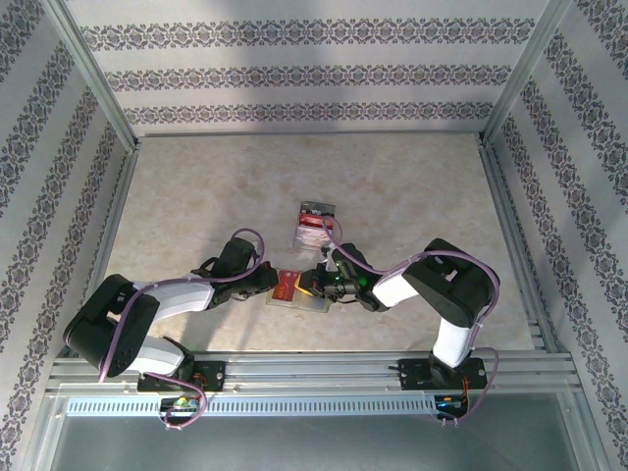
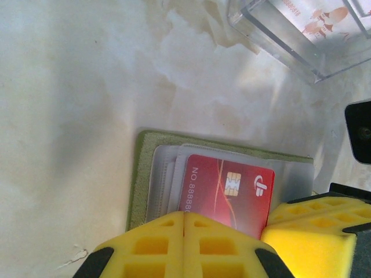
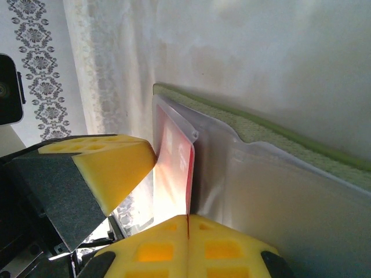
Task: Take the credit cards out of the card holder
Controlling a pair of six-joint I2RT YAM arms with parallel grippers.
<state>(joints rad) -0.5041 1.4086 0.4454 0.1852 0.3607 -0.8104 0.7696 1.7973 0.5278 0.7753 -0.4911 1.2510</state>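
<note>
We see left gripper (image 2: 184, 215) and right gripper (image 3: 188, 219) both clenched at wallet (image 2: 138, 174); pinching anything, we can't tell. Red card (image 2: 215, 184) sits in wallet pocket, so we're at extraction. Next: pin wallet, slide card out. Tray (image 2: 278, 41) beyond wallet.

the red credit card (image 2: 204, 197) reads "no 8888" — rest hidden.

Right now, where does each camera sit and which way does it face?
Top external: above and behind, facing down at the table; left arm and right arm show.
Left wrist: looks down past the shut left pincer at the card.
Right wrist: low, looks along the wallet past the shut right pincer.
Shared: both wrist views see card and wallet.
</note>
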